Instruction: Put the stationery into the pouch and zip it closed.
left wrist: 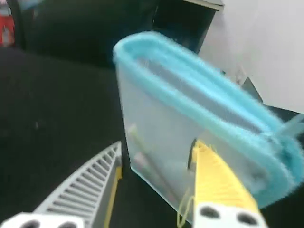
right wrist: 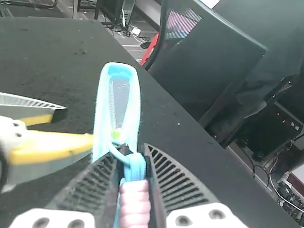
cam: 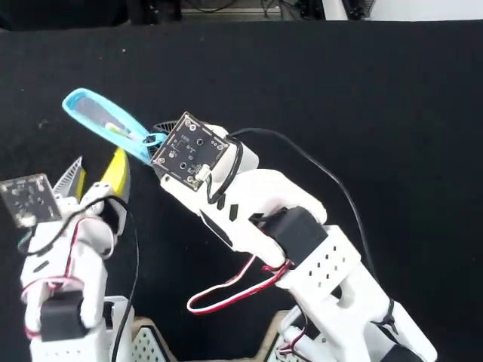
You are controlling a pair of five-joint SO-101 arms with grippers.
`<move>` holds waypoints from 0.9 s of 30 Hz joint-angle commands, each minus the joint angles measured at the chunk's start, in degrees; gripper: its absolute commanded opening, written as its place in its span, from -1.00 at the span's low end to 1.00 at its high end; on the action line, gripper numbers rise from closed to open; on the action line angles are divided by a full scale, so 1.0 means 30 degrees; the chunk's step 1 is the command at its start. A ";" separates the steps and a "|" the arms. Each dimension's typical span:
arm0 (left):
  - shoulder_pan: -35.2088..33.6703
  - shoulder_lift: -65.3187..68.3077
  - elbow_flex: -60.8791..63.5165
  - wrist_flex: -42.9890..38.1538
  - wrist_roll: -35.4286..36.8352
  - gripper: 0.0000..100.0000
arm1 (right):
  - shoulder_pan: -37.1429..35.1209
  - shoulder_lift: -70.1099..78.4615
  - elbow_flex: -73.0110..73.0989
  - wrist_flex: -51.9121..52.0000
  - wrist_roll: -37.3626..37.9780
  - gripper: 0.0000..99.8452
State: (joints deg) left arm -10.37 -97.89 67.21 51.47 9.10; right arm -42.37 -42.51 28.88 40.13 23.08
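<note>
Right gripper [right wrist: 130, 154] pinches the upright, clear, blue-rimmed pouch [right wrist: 116, 95].

No legible text, numbers or signs. Markings on the wrist camera board [cam: 189, 151] are too small to read.

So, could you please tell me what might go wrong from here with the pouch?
The right end effector grips the pouch only at one end, so a pull may drag or tip it instead of zipping. The left end effector is open, not clamping the pouch, so it could slide.
</note>
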 commanded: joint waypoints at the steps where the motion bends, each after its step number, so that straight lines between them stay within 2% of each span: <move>1: 0.0308 0.0029 -0.4029 0.3634 -0.1700 -0.39 | -0.0234 -0.0073 -0.1363 -0.0088 0.0088 -0.98; 3: 0.0894 0.0000 -0.4352 0.4425 -0.1788 -0.33 | -0.0234 -0.0073 -0.1363 -0.0088 0.0088 -0.98; 8: 0.4440 -0.0029 -0.4527 0.6007 -0.2725 -0.35 | -0.0205 -0.0044 -0.1363 -0.0088 0.0088 -0.98; 11: 0.5612 -0.0029 -0.4176 0.5949 -0.2901 -0.35 | -0.0205 -0.0073 -0.1363 -0.0088 0.0088 -0.98; 15: 0.5260 -0.0029 -0.2593 0.3956 -0.2872 -0.35 | -0.0205 -0.0073 -0.1363 -0.0088 0.0088 -0.98; 21: 0.1919 -0.0029 -0.0220 0.0498 -0.1700 -0.35 | -0.0205 0.0015 -0.1363 -0.0088 0.0088 -0.98; 27: 0.0689 -0.0059 -0.0103 0.0293 -0.1670 -0.35 | 0.0029 0.0015 -0.1245 -0.0733 0.0088 -0.98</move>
State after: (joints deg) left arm -5.89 -98.42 67.56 53.76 3.65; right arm -42.55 -42.42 28.88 40.13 23.08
